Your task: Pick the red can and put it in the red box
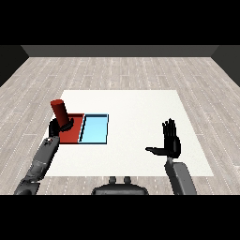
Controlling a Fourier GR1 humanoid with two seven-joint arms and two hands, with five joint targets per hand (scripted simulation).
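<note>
The left hand (56, 127) is curling round the lower part of the red can (61, 112), holding it slightly tilted over the left portion of the red tray (75, 133), which is lying on the white desk (136, 108) edge to edge with the light blue tray (94, 130). The right hand (171, 140) is hovering well apart over the desk's right side, fingers straight and thumb spread, holding nothing.

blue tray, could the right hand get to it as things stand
Probably yes. The right hand is open and holds nothing, and bare table lies between it and the blue tray. The left hand, holding the red can, is over the red tray, not in between.
</note>
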